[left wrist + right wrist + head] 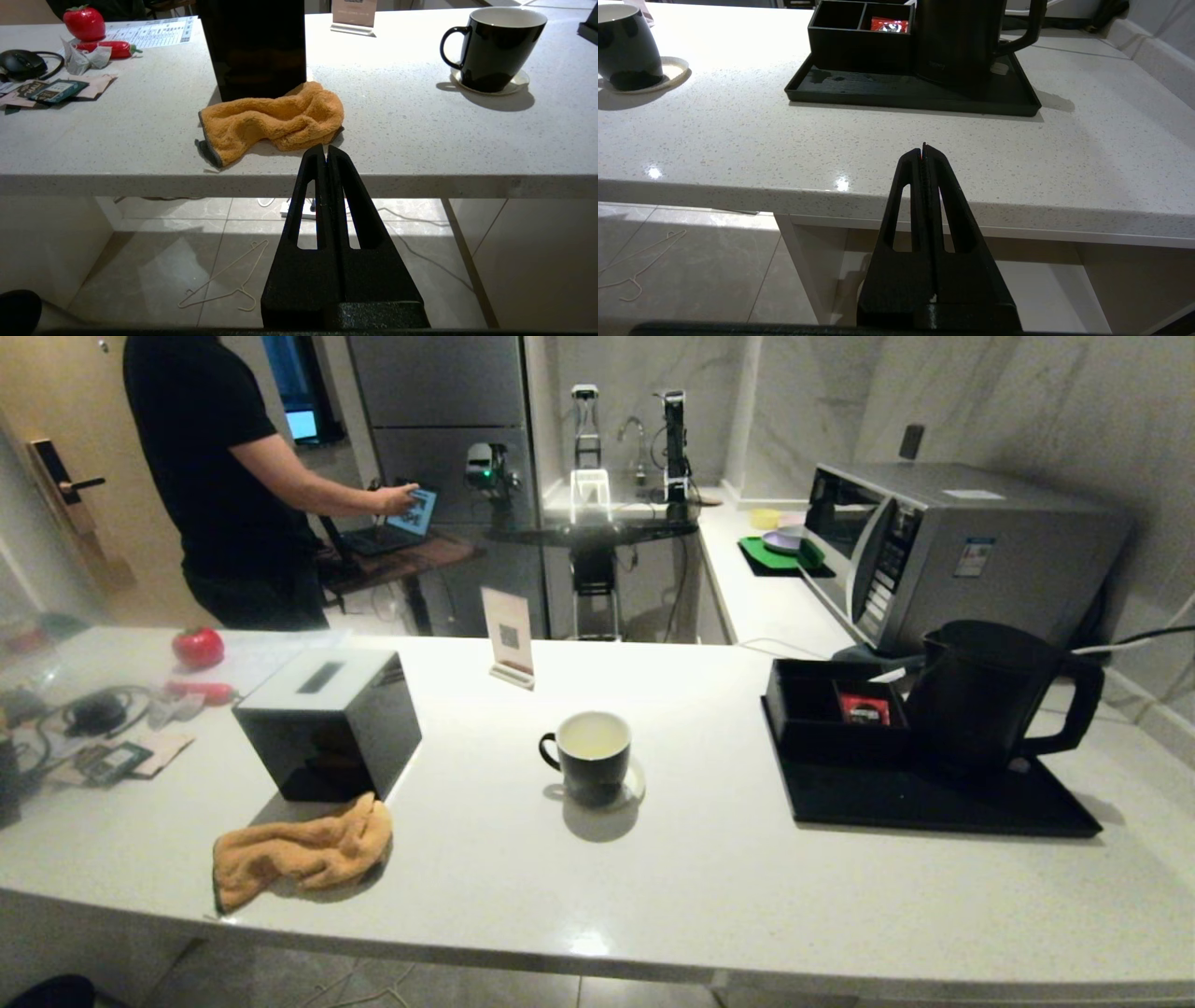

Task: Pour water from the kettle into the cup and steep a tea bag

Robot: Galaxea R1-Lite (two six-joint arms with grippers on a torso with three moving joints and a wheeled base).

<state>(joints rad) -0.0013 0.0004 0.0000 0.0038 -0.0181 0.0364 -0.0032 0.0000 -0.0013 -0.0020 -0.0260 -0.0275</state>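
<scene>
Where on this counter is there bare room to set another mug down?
Bare stretches: the front strip between the orange cloth and the black tray, before the cup, and behind the cup up to the card stand. The far left end, with cables and packets, is crowded.

Left arm: I have it parked low; its black two-finger left gripper (pixel 326 151) points toward 12 o'clock, fingers pressed together.
Right arm: parked likewise; my black two-finger right gripper (pixel 924 149) points toward 12 o'clock, fingers closed flush.
</scene>
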